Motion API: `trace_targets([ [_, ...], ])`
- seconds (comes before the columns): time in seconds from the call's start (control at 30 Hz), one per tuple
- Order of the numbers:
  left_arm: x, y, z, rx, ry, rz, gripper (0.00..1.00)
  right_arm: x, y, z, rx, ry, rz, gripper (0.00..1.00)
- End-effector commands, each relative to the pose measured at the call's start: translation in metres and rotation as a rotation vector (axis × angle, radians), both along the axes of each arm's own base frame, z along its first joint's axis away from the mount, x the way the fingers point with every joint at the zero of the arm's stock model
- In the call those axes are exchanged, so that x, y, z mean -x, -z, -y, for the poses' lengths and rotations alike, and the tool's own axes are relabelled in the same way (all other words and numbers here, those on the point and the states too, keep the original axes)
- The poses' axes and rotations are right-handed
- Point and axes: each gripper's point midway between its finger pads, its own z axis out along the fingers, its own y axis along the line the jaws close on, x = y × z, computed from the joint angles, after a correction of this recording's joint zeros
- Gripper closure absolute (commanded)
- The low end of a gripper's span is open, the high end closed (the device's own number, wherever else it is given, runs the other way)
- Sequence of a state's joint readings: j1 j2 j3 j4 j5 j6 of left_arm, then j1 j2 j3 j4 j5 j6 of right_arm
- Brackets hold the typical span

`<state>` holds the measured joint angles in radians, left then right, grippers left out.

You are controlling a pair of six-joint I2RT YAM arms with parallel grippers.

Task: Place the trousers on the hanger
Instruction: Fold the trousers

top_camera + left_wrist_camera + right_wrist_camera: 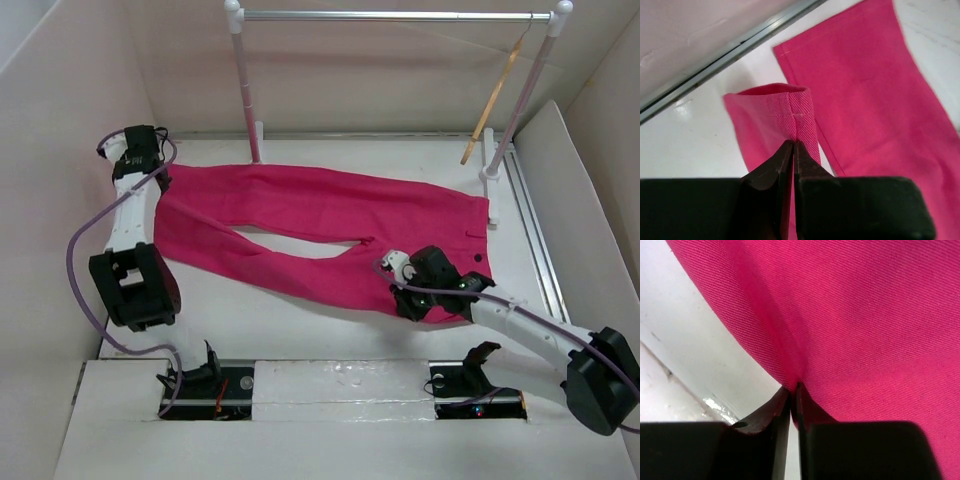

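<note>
The magenta-pink trousers [330,215] lie spread across the white table, legs pointing left, waist at the right. My left gripper [160,180] is shut on the hem of one leg [795,117] at the far left; the other leg [875,85] lies flat beside it. At the near edge of the trousers by the waist, my right gripper [418,300] is shut on a pinched fold of the cloth [840,330]. The tan wooden hanger [493,100] hangs tilted from the right end of the rack's rail, far from both grippers.
A rack with white-pink posts [246,95] and a grey rail [395,16] stands at the back. White walls [60,120] close in both sides. A metal track [528,215] runs along the right edge of the table.
</note>
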<state>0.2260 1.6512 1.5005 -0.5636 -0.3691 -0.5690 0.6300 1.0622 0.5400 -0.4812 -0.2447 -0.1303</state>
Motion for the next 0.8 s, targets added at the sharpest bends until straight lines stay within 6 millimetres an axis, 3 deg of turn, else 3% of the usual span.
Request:
trace_targets([
  [0.0,0.002,0.022,-0.017,-0.043,-0.043,-0.127,1.00,0.025,0.005,0.006,0.011,-0.009,-0.097,0.83],
  [0.03,0.002,0.039,-0.021,-0.045,-0.057,-0.182,1.00,0.025,0.005,0.006,0.018,-0.013,-0.100,0.74],
  [0.07,0.005,0.046,-0.021,-0.041,-0.063,-0.220,1.00,0.027,0.005,0.008,0.027,-0.018,-0.108,0.56],
  [0.17,0.007,0.069,-0.021,-0.009,-0.036,-0.299,0.83,0.021,-0.008,0.006,0.021,-0.030,-0.072,0.40],
  [0.23,0.008,0.065,-0.025,-0.013,-0.034,-0.300,0.61,0.013,-0.021,0.001,-0.008,-0.021,-0.046,0.37],
  [0.27,0.008,0.063,-0.025,-0.018,-0.030,-0.292,0.47,0.009,-0.028,-0.001,-0.021,-0.022,-0.024,0.36],
  [0.33,0.014,0.045,-0.028,-0.050,-0.046,-0.259,0.39,-0.001,-0.040,-0.005,-0.040,-0.019,0.007,0.36],
  [0.4,0.027,0.043,-0.028,-0.067,-0.062,-0.254,0.37,-0.011,-0.056,-0.011,-0.069,-0.026,0.047,0.42],
  [0.43,0.033,0.029,-0.028,-0.079,-0.071,-0.212,0.37,-0.015,-0.061,-0.013,-0.075,-0.029,0.061,0.47],
  [0.5,0.054,0.045,-0.024,-0.054,-0.102,-0.217,0.40,-0.021,-0.074,-0.016,-0.090,-0.034,0.101,0.84],
  [0.53,0.078,0.063,-0.017,0.004,-0.124,-0.196,0.40,-0.032,-0.083,-0.010,-0.086,-0.003,0.152,1.00],
  [0.57,0.090,0.078,-0.013,0.074,-0.119,-0.163,0.41,-0.036,-0.087,-0.007,-0.090,0.008,0.177,1.00],
  [0.6,0.090,0.079,-0.013,0.075,-0.119,-0.163,0.41,-0.036,-0.087,-0.007,-0.091,0.007,0.176,1.00],
  [0.63,0.102,0.086,-0.024,0.115,-0.163,-0.145,0.41,-0.037,-0.088,-0.005,-0.094,0.009,0.180,1.00],
  [0.67,0.099,0.094,-0.019,0.180,-0.142,-0.109,0.41,-0.038,-0.088,-0.004,-0.095,0.007,0.180,0.94],
  [0.73,0.114,0.119,-0.020,0.260,-0.158,-0.136,0.41,-0.037,-0.090,-0.002,-0.104,-0.009,0.178,0.77],
  [0.77,0.117,0.130,-0.023,0.298,-0.168,-0.149,0.41,-0.039,-0.090,0.000,-0.103,-0.002,0.180,0.65],
])
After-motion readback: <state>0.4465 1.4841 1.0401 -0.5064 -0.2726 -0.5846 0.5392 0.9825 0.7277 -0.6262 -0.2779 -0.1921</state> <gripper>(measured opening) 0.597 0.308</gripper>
